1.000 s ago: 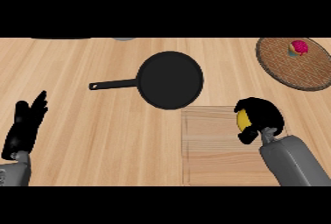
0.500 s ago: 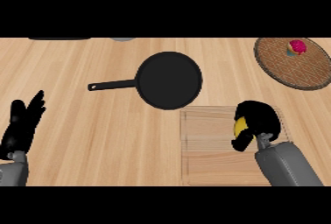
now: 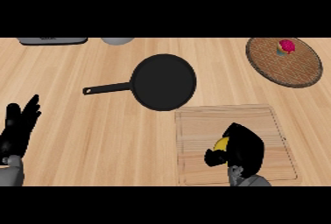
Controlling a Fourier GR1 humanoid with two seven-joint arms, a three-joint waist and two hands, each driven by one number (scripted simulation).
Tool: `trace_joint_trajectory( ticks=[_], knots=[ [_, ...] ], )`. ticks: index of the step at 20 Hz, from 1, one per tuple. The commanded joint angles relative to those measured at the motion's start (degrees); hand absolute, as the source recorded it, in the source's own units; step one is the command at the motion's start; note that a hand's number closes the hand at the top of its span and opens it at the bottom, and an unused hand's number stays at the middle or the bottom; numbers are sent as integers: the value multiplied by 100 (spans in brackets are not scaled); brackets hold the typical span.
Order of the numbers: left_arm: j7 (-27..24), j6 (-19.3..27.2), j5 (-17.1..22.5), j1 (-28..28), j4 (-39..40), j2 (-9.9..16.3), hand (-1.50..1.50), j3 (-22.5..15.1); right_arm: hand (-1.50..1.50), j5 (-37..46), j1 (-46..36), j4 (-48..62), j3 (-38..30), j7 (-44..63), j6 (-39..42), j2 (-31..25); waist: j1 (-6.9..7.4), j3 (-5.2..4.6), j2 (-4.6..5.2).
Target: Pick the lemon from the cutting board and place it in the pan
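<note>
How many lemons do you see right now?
1: the lemon is held above the cutting board, mostly hidden under the right hand curled round it. None shows elsewhere.

You are looking down on a pale wooden bench (image 3: 77, 131) with planks running front to back. A black pan (image 3: 163, 81) lies near its middle, handle pointing toward the left edge. Just beside it, toward the near edge, a light wooden cutting board (image 3: 194, 144) lies flat. A round woven mat (image 3: 283, 61) sits in the far right corner. At the far edge lie a dark grey tray (image 3: 51, 40) and a grey bowl (image 3: 117, 40), both partly cut off.
</note>
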Motion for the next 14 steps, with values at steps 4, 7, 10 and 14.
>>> trace_joint_trajectory(
  ticks=[4,7,10,14],
  knots=[
    [-53,-53,23,-69,119,41,0,32,150,2182,-385,-1148,1301,1702,-600,203,56,-5,9],
    [-10,90,-89,-162,4,-137,0,-123,150,2617,-629,-1305,1866,2139,-149,205,184,9,68],
    [-10,-55,-6,-117,-107,-57,0,-100,150,2798,-564,-1415,1911,2147,-277,205,246,21,101],
    [-1,-130,24,-340,43,41,0,-49,150,2532,-1226,-1120,1464,2152,-373,206,347,21,163]
  ],
)
